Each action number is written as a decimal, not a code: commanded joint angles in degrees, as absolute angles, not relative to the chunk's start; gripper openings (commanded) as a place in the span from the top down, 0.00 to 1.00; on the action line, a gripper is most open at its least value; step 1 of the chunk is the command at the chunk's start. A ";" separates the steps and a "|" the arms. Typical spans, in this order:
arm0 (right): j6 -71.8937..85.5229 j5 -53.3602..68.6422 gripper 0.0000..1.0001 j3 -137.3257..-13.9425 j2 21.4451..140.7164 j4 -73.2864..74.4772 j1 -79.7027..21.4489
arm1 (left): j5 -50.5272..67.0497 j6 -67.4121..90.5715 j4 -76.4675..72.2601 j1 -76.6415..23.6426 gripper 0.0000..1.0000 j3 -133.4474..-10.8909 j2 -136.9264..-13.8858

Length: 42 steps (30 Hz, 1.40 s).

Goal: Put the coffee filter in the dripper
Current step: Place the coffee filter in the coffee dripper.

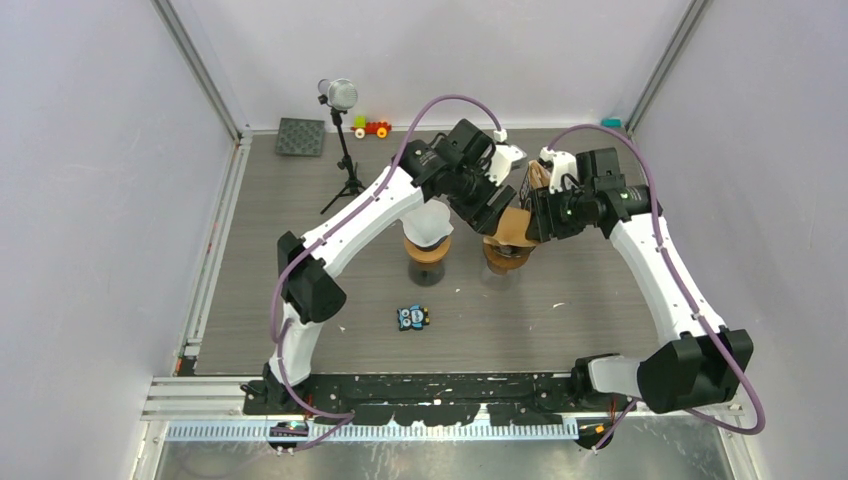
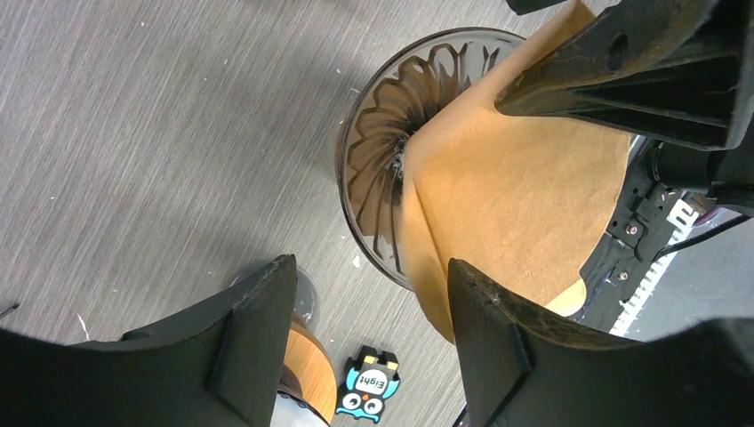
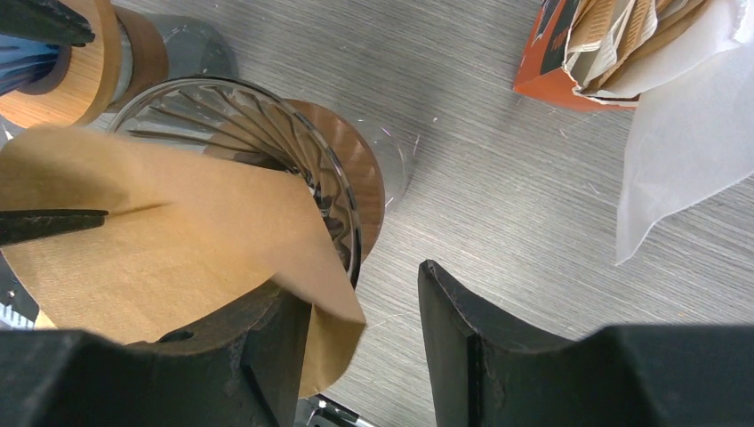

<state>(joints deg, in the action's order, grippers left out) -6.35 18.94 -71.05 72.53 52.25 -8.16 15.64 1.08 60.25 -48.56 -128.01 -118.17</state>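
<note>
Grey wood-grain table (image 1: 600, 330), white walls (image 1: 100, 200); left gripper (image 2: 369, 267) and right gripper (image 3: 360, 285) both apart.

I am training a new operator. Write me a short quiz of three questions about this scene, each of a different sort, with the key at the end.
1. True or false: the tip of the brown filter sits inside the glass dripper.
2. Which word is printed on the owl tag? A. Eight B. Seven C. Nine
3. Short answer: what colour is the other filter, which stands in the second dripper?

Key: 1 false; 2 A; 3 white.
</note>
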 commanded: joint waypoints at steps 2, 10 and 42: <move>-7.47 18.80 0.48 -73.78 73.42 50.80 -8.00 | 17.19 0.91 59.39 -48.16 0.36 -128.59 -119.13; -7.47 18.99 0.47 -74.88 74.44 51.12 -8.07 | 18.08 1.22 59.33 -48.17 0.37 -128.43 -120.57; -6.68 21.53 0.47 -75.85 77.75 48.94 -8.04 | 18.59 0.26 58.85 -48.16 0.37 -128.66 -119.63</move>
<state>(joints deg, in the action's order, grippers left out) -7.18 20.38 -75.94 77.62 51.77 -8.14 17.17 1.02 60.23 -48.36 -128.01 -121.08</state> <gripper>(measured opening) 0.527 0.631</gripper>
